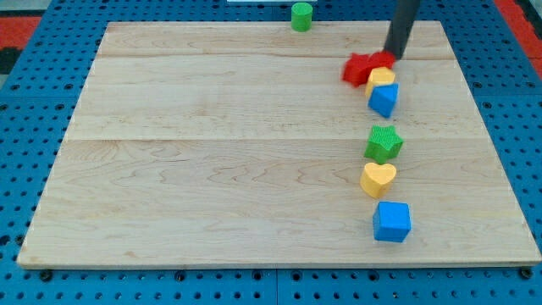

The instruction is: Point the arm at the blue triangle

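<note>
My tip point(394, 59) has no gripper; it touches the red block point(362, 67), the blue triangle point(384, 99) at six o'clock, not yet near enough to point at.

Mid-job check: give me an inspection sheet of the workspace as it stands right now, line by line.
Surface: pale wooden board, flat, lying on a blue perforated base.
Job's things: blue triangle at the view's upper right, touching a yellow block above it.
Clutter: red block; green star; yellow heart; blue cube; green cylinder at the board's top edge.
Grippers: none fitted; my tip is at the red block, above the blue triangle in the view, with the yellow block between them.
Cables: nothing seen.
Surroundings: red areas at the view's top corners.
</note>
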Motion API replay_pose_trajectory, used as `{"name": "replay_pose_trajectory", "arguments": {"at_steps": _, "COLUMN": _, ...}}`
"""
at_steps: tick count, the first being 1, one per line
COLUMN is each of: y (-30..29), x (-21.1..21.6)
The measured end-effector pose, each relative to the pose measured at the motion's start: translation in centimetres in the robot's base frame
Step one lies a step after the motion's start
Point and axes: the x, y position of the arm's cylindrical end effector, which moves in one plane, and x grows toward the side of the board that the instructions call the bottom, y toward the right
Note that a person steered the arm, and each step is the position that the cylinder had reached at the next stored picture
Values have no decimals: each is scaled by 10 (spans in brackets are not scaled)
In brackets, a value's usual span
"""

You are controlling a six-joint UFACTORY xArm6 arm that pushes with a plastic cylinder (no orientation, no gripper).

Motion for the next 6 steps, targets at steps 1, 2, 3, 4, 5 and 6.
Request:
{"name": "replay_pose_trajectory", "arguments": {"at_steps": 1, "y": -51, "x": 83}}
{"name": "replay_pose_trajectory", "arguments": {"at_steps": 2, "y": -13, "x": 108}}
{"name": "replay_pose_trajectory", "arguments": {"at_steps": 3, "y": 10, "x": 136}}
{"name": "replay_pose_trajectory", "arguments": {"at_steps": 4, "y": -11, "x": 162}}
{"name": "replay_pose_trajectory", "arguments": {"at_steps": 5, "y": -18, "x": 111}}
{"name": "replay_pose_trajectory", "arguments": {"at_steps": 6, "y": 66, "x": 83}}
